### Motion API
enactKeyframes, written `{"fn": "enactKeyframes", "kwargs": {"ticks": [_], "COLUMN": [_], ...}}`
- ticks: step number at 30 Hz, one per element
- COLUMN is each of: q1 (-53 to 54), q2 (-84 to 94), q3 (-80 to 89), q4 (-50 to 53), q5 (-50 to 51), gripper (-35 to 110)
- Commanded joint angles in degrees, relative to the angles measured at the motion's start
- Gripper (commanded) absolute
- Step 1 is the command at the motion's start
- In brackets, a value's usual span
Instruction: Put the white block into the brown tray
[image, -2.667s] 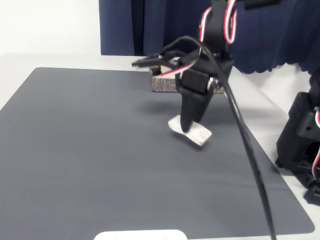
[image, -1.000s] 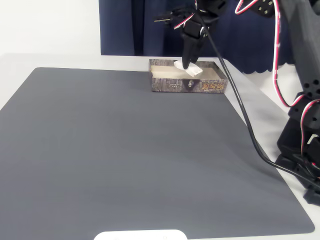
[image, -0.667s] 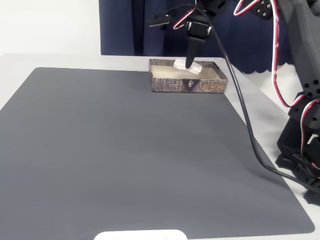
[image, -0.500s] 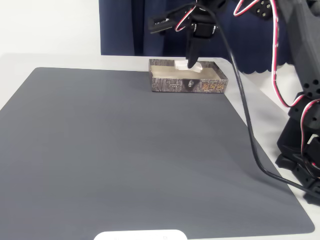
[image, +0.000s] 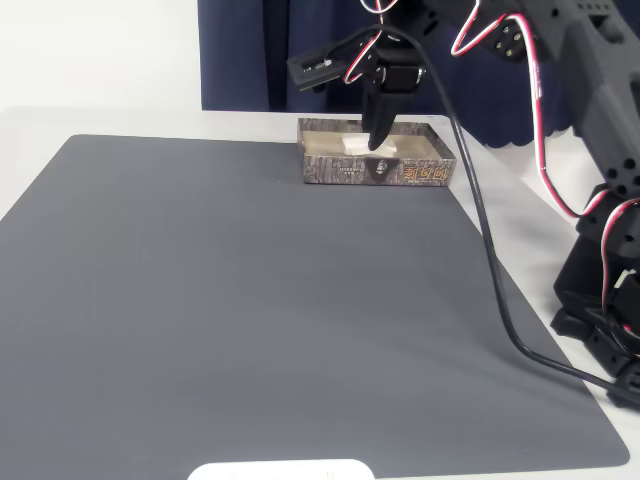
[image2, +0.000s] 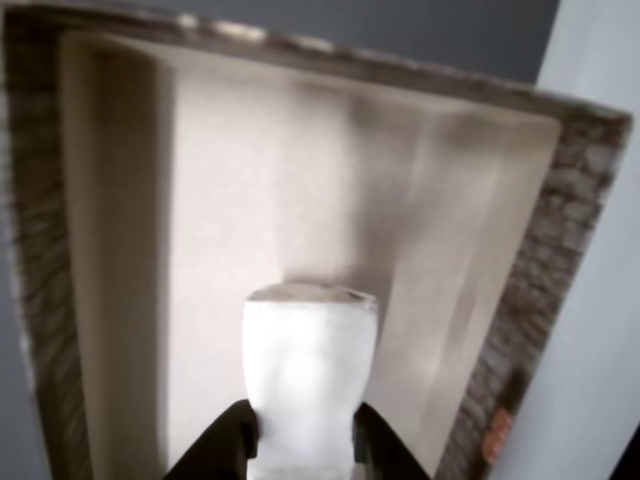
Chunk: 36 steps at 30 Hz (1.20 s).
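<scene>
Right now the hand (image: 378, 140) reaches down into the brown tray (image: 410, 171) at the far edge of the dark grey mat (image: 250, 320), and in the fixed view its black fingers (image: 380, 125) dip just below the tray's near wall. From the wrist view, the white block (image2: 310, 375) sits clamped between the two dark fingertips (image2: 228, 445), one on each side of it, so the hand is clenched on the block. The block points away from the camera, over the tray's cream floor (image2: 300, 200). Whether its far end touches that floor or hangs a little above it, I cannot tell. In the fixed view a pale bit of the block (image: 355, 146) peeks out left of the fingers, inside the tray walls, towards the left half of the tray.

The tray's bark-patterned outer wall faces us with pale lettering at its right end. The tray lies level at the mat's back edge, on the white desk (image: 100, 120). A black cable (image: 490, 270) loops from the arm down across the mat's right side. Dark blue curtain (image: 250, 50) hangs behind. A white rounded plate (image: 280, 470) pokes in at the bottom edge of the fixed view, well apart from the tray.
</scene>
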Motion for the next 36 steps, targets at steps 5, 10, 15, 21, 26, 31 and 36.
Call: {"fn": "enactKeyframes", "kwargs": {"ticks": [5, 10, 15, 21, 26, 31, 36], "q1": [-0.79, -0.88, -1.14, -1.05, -0.97, -1.67, -2.20], "q2": [-0.79, -1.23, -2.37, -3.16, -2.90, -2.29, -1.41], "q3": [-2.99, -3.52, -3.87, -4.04, -5.01, -5.54, -5.62], "q4": [0.18, 0.09, 0.00, 0.18, 0.18, -0.79, -2.37], "q5": [1.58, 1.58, 2.02, 3.78, 4.57, 3.25, 1.41], "gripper": [0, 0, 0, 0, 14, 34, 40]}}
